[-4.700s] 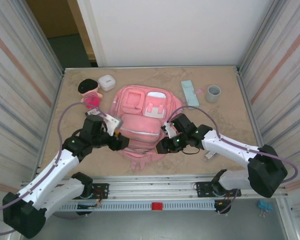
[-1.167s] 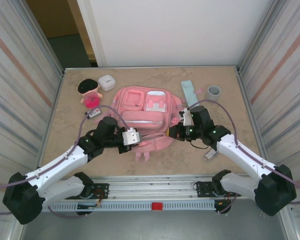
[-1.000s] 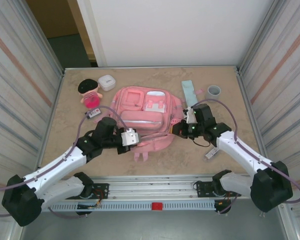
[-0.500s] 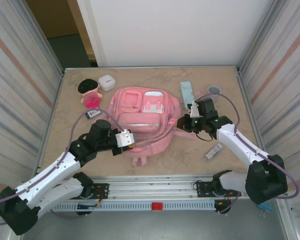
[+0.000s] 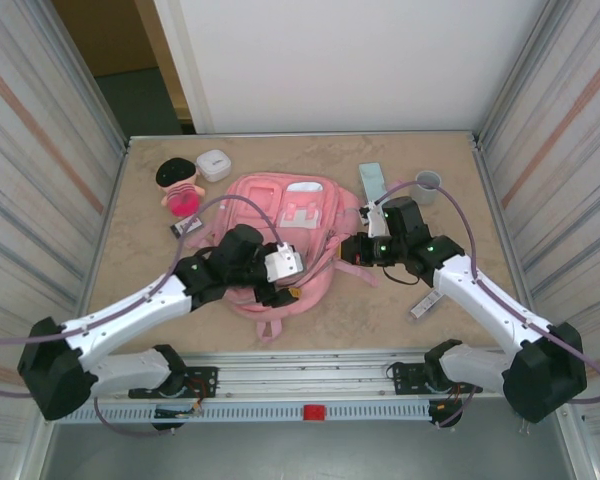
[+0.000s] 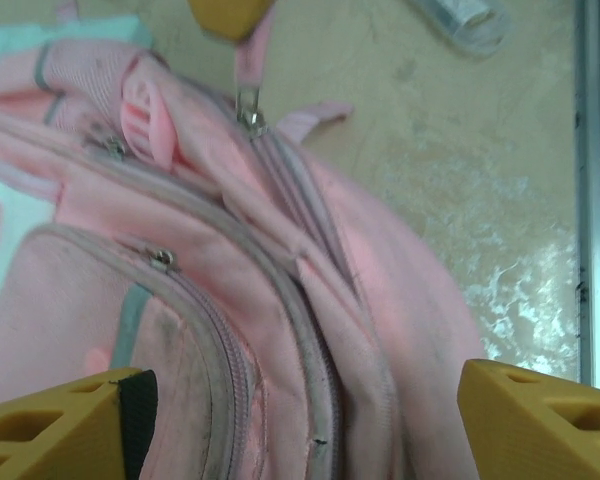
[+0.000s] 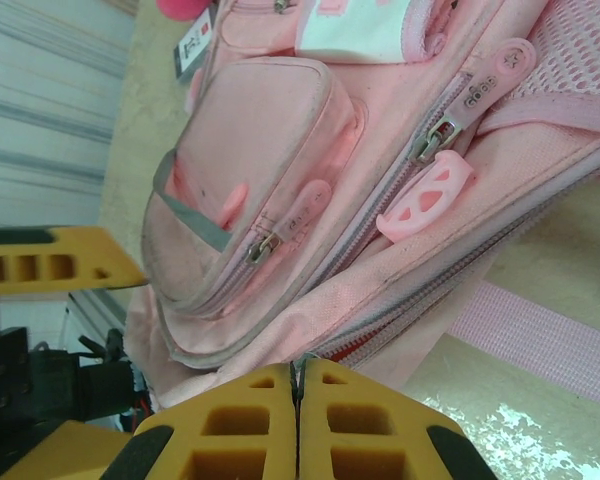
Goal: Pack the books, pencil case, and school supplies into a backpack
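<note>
White and slim, the stick is seen lying on the counter nearest the arm bases, right of the backpack and apart from it. The left tool is held over the backpack's near edge. From above its jaws are hard to read, but in the left wrist view they are shown spread wide over the pink fabric, gripping nothing. The right tool is placed at the backpack's right side. Its fingers are shown pressed together in the right wrist view, and the left wrist view adds what is pinched: a pink zip pull. Farther back, the mint case lies just right of the backpack's top, with a grey cup beyond it. A doll and a white box are set at the far left.
</note>
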Robot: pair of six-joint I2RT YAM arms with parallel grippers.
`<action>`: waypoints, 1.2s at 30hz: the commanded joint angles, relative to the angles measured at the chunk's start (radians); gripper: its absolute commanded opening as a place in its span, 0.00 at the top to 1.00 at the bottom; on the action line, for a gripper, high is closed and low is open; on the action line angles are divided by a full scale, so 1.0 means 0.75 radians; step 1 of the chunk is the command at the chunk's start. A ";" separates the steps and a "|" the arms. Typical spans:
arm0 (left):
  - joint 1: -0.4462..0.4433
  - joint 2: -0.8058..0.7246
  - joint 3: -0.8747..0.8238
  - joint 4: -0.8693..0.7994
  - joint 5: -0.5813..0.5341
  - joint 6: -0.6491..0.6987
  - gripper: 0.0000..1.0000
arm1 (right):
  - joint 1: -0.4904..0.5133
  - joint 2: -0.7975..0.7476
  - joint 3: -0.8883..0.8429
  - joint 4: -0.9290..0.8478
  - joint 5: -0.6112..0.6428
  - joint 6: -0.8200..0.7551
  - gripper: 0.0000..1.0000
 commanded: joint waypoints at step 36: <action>0.097 -0.304 -0.068 0.168 0.165 -0.126 1.00 | -0.260 0.132 -0.154 0.387 0.276 0.081 1.00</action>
